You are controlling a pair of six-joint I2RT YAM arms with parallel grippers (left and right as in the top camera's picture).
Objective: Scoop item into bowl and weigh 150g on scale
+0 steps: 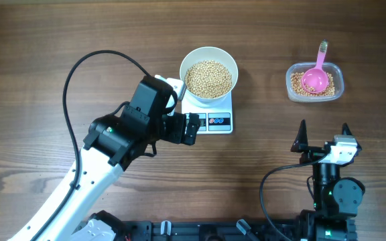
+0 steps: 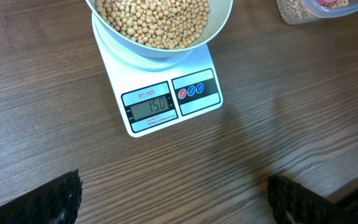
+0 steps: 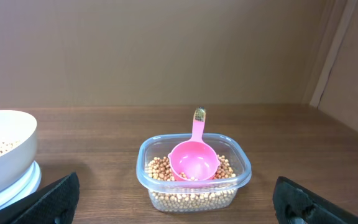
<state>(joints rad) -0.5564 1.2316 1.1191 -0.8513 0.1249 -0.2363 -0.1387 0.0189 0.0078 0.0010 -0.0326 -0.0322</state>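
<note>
The white bowl [image 1: 209, 50] stands on the white scale [image 1: 227, 104], heaped with beige beans [image 1: 208, 77]. In the left wrist view the scale's display [image 2: 152, 106] reads 150 below the bowl [image 2: 221, 23]. My left gripper [image 1: 194, 128] hovers open just left of the scale's front, nothing between its fingers [image 2: 61, 196]. My right gripper [image 1: 324, 127] stands open near the front edge, below the clear tub [image 1: 337, 94], empty. The tub [image 3: 194, 194] holds more beans and a pink scoop [image 3: 193, 162] resting in them.
Bare wooden table lies between the scale and the tub. A black cable [image 1: 69, 87] loops at the left behind my left arm. The bowl's side [image 3: 5, 155] shows at the left edge of the right wrist view.
</note>
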